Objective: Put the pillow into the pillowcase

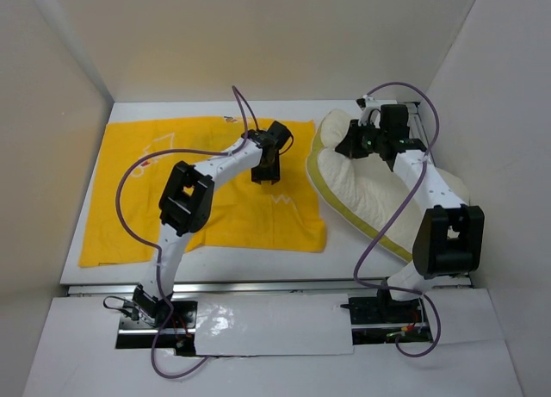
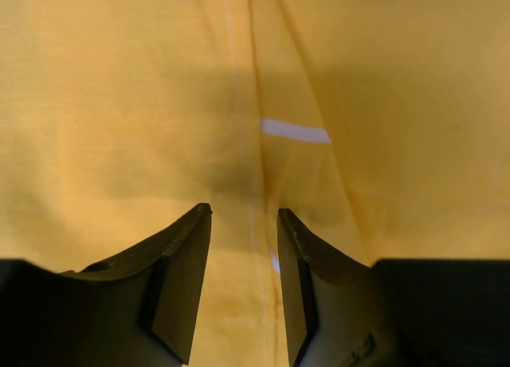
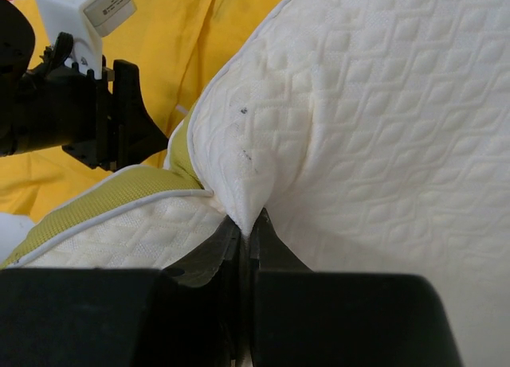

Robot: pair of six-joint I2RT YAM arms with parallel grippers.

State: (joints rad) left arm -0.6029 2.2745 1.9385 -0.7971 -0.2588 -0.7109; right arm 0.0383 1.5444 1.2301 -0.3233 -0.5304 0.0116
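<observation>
**Pillow pinched beside the pillowcase, left jaws spread above the yellow cloth**

The large bright yellow fabric pillowcase (image 1: 129, 207) lies flat on the white desk (image 1: 344, 252), taking up its left and middle part. Faint pale line-work shows on its upper face.

The cream-white, plump quilted pillow (image 1: 362, 195) lies just beside the pillowcase's right edge. It is wholly outside the pillowcase and angled, so its far end is nearer the pillowcase than its near end. An olive-yellow side band edged with white piping runs along the side of the pillow that faces the pillowcase.

The white-and-black left arm (image 1: 225, 160) reaches over the pillowcase and ends above its right half, near the far edge. In the left wrist view its jaws stand spread apart over the yellow cloth (image 2: 119, 104). A soft raised crease runs up between the two tips, and nothing is held. Whether the tips touch the cloth cannot be told. A short white streak (image 2: 295, 130) sits on the cloth beyond the tips.

The right arm (image 1: 430, 183) reaches along the pillow to the pillow's far end, on the pillowcase's right side. In the right wrist view its jaws are pressed together on a small peak of the pillow's diamond-quilted cover (image 3: 382, 128), pulling it into a point. Past that pinch, the pillowcase (image 3: 187, 40) shows behind the pillow with the left arm's black end above it.
</observation>
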